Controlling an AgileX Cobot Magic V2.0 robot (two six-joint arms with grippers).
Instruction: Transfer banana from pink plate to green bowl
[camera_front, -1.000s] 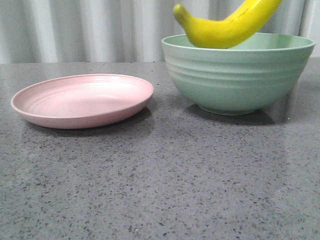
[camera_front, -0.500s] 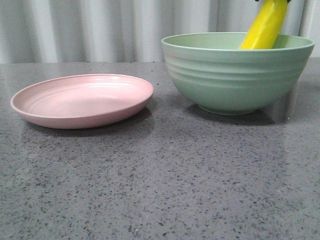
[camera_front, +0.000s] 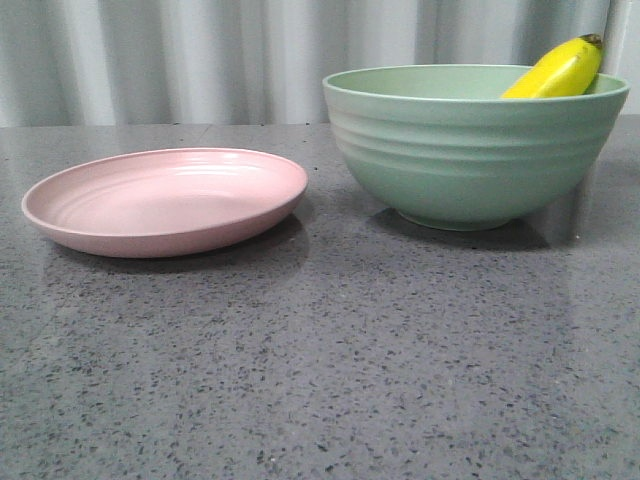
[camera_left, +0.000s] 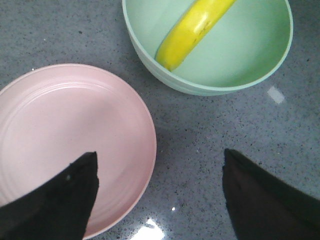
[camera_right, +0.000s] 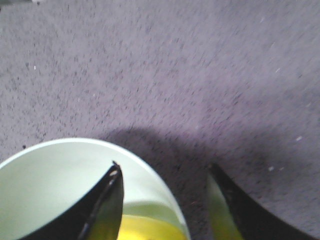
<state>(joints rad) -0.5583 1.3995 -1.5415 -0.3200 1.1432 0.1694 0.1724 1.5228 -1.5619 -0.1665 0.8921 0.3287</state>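
A: Where is the banana (camera_front: 560, 72) now, as we see it?

B: It lies inside the green bowl (camera_front: 470, 150), leaning against the inner wall, and its dark tip stands a little above the rim. In the left wrist view it runs across the inside of the bowl. It is just under our right gripper (camera_right: 165, 200), between and below the two fingers, and nothing holds it.

A: So the right gripper is not gripping anything?

B: Correct. Its jaws stand apart, with the bowl rim and a piece of yellow visible between them. Our left gripper (camera_left: 157, 195) is also spread wide and empty. One finger hangs over the pink plate (camera_left: 60, 145), the other over the grey surface (camera_left: 200, 135) beside it, and the bowl is ahead of it.

A: The plate carries nothing. We judge the transfer is almost finished?

B: Yes, what remains is to retreat well. We should lift the right gripper straight up and keep the jaws apart, so no finger catches the banana tip or the rim.

A: What could go wrong?

B: The banana only leans on the wall, so a small touch may roll it or tip it out. We move sideways only after we are well above the rim.
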